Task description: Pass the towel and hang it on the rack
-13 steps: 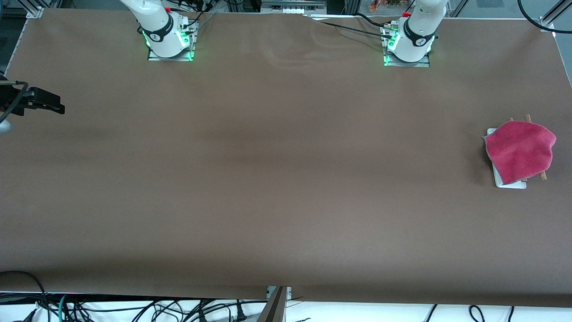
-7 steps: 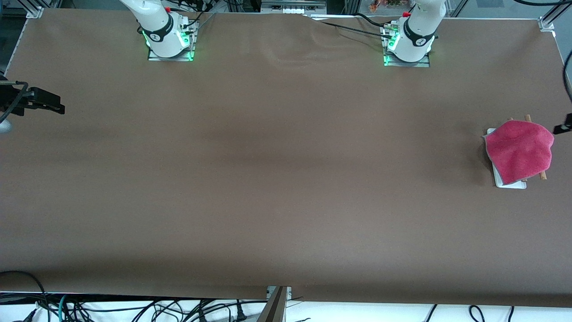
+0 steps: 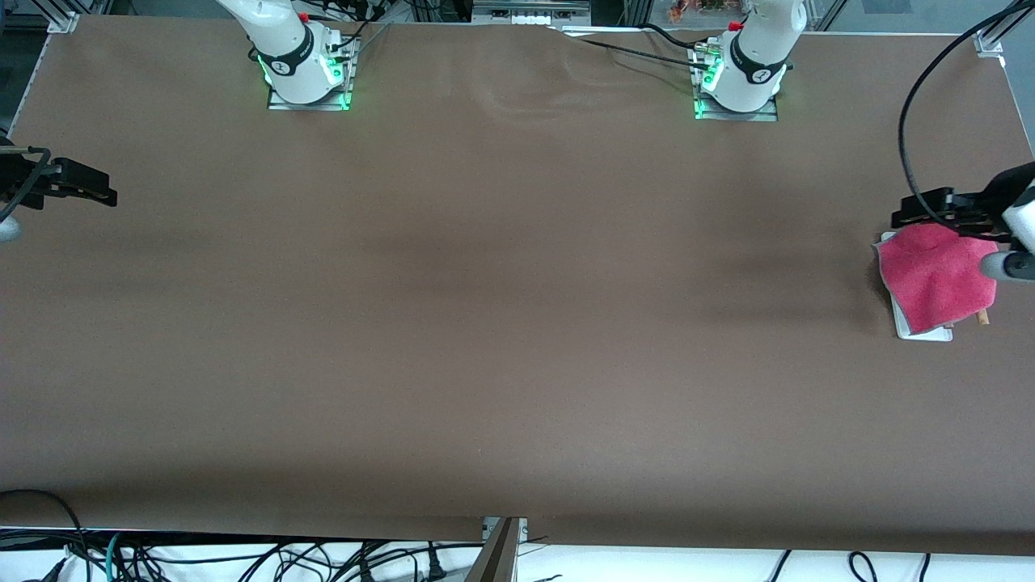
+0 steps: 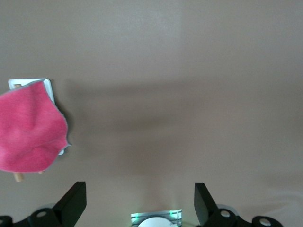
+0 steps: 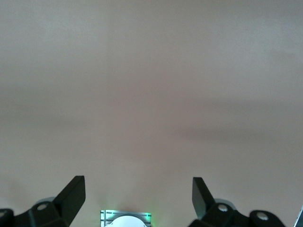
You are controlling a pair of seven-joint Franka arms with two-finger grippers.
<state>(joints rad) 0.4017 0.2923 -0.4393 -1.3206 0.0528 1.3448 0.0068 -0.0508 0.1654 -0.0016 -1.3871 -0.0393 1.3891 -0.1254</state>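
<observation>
The bright pink towel (image 3: 938, 271) lies draped over the rack at the left arm's end of the table, covering most of it. The rack's white base (image 3: 922, 331) and a brown rod end (image 3: 982, 318) stick out from under it. My left gripper (image 3: 910, 212) hangs open and empty over the towel's edge nearest the robot bases. In the left wrist view the towel (image 4: 28, 135), the base corner (image 4: 47, 85) and a rod end (image 4: 18, 177) lie off to one side of the open left gripper (image 4: 139, 201). My right gripper (image 3: 93, 192) waits open and empty over the right arm's end of the table, and shows open in its wrist view (image 5: 137, 196).
The brown table (image 3: 501, 307) stretches bare between the two arms. The left arm's black cable (image 3: 910, 121) loops above the table near the rack. The arm bases (image 3: 307, 73) stand along the edge farthest from the front camera.
My left gripper has come in from the table's end and now hangs over the towel's edge. The towel, the rack and the right arm have not moved.
</observation>
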